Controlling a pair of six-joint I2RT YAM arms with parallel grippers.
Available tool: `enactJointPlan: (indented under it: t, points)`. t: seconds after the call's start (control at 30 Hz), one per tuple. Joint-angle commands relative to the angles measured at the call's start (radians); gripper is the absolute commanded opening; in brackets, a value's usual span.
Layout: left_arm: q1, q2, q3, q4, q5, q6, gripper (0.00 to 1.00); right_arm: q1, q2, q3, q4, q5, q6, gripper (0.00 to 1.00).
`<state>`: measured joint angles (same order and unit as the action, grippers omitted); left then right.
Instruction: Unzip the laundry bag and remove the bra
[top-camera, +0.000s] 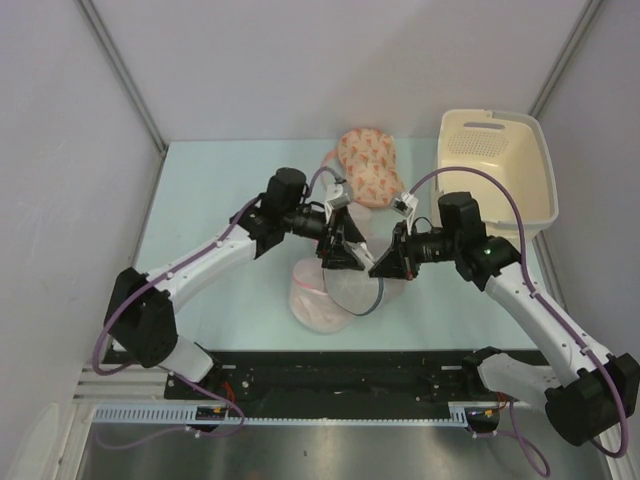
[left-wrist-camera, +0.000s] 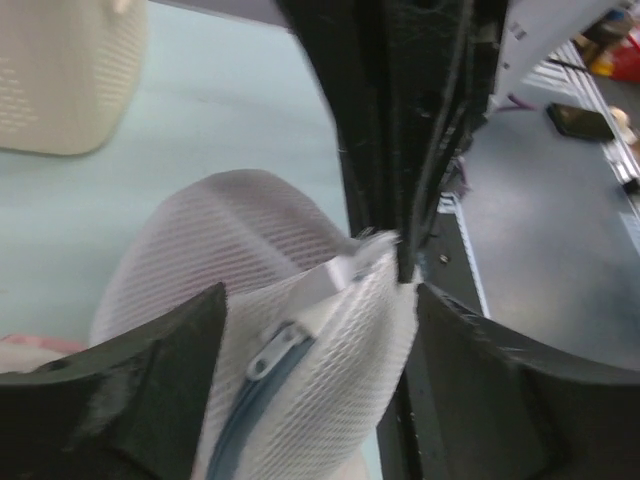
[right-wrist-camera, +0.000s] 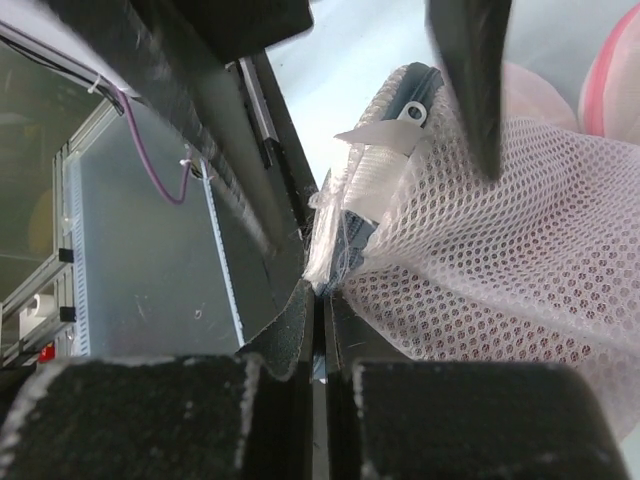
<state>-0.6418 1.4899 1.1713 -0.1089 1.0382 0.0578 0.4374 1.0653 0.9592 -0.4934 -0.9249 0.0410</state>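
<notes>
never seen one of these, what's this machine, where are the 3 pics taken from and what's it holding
Two robot arms bolted to a table. One picture looks down from above; the other two come from cameras on each wrist. On the table: a mesh bag with a grey zip, a pink-trimmed pouch, a peach bra and a cream basket. The right pincer is shut on the bag's edge. The left pincer stands open, a finger either side of the bag's zip end.
</notes>
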Motion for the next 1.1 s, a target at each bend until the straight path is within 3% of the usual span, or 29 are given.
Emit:
enactJointPlan:
  t: [0.0, 0.1, 0.2, 0.23, 0.33, 0.53, 0.57, 0.6, 0.67, 0.8, 0.87, 1.07]
  points:
    - [-0.048, 0.041, 0.064, -0.087, 0.203, 0.057, 0.74, -0.003, 0.009, 0.019, 0.013, 0.033, -0.029, 0.0]
    - [-0.048, 0.033, 0.054, -0.078, 0.224, 0.042, 0.61, -0.009, 0.007, 0.018, 0.003, 0.134, -0.032, 0.0]
    - [-0.048, 0.038, 0.048, -0.084, 0.203, 0.046, 0.42, -0.008, -0.002, 0.018, 0.009, 0.26, -0.023, 0.0]
    - [-0.048, 0.044, 0.06, -0.124, 0.197, 0.065, 0.31, -0.009, -0.008, 0.018, 0.012, 0.291, -0.018, 0.0]
    - [-0.048, 0.07, 0.096, -0.181, 0.186, 0.097, 0.2, -0.008, -0.044, 0.018, 0.045, 0.386, -0.007, 0.0]
    - [-0.048, 0.092, 0.123, -0.227, 0.14, 0.112, 0.2, -0.006, -0.111, 0.021, 0.098, 0.512, -0.003, 0.0]
    - [-0.048, 0.095, 0.128, -0.242, 0.135, 0.112, 0.23, -0.005, -0.119, 0.024, 0.101, 0.521, -0.003, 0.0]
    - [-0.048, 0.099, 0.143, -0.255, 0.131, 0.123, 0.36, -0.006, -0.122, 0.024, 0.105, 0.534, -0.003, 0.0]
    - [-0.048, 0.115, 0.159, -0.275, 0.123, 0.131, 0.46, -0.005, -0.134, 0.024, 0.111, 0.534, -0.007, 0.0]
    - [-0.048, 0.153, 0.197, -0.316, 0.131, 0.145, 0.52, -0.003, -0.137, 0.026, 0.112, 0.52, -0.018, 0.0]
    - [-0.048, 0.18, 0.215, -0.339, 0.131, 0.155, 0.52, -0.003, -0.136, 0.026, 0.11, 0.512, -0.023, 0.0]
    - [-0.039, 0.221, 0.251, -0.394, 0.128, 0.175, 0.26, -0.005, -0.137, 0.029, 0.087, 0.541, -0.038, 0.0]
